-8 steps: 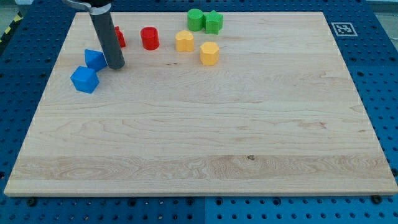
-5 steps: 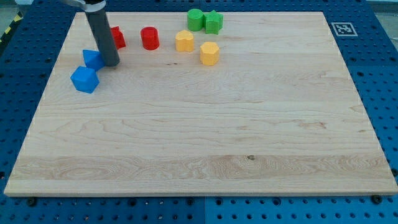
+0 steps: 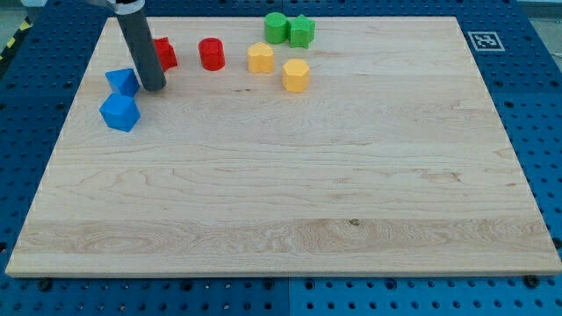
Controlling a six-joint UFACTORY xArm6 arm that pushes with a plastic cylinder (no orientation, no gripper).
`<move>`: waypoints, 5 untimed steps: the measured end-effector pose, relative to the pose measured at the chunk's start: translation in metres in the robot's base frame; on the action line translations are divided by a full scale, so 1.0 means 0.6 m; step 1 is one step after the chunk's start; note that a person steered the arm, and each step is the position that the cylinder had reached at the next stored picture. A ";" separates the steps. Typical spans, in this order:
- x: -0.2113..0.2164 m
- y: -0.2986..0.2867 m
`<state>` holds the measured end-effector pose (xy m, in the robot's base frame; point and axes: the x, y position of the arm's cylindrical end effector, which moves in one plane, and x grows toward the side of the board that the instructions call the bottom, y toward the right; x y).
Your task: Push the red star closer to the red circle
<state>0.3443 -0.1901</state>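
The red star (image 3: 164,53) lies near the view's top left, partly hidden behind the rod. The red circle (image 3: 211,53) stands just to its right, a small gap apart. My tip (image 3: 154,87) rests on the board below and slightly left of the red star, touching the right side of a small blue block (image 3: 121,82). A blue cube (image 3: 119,112) lies just below that block.
A yellow block (image 3: 260,58) and a yellow hexagon-like block (image 3: 296,75) lie right of the red circle. A green circle (image 3: 276,27) and a green star (image 3: 302,31) sit at the top edge. A marker tag (image 3: 482,40) is at the board's top right corner.
My tip has moved left and slightly up. The small blue block has been pushed to the left. The red blocks have not moved.
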 end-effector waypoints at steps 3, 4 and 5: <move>-0.042 -0.082; -0.076 -0.086; -0.105 -0.086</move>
<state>0.2811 -0.2416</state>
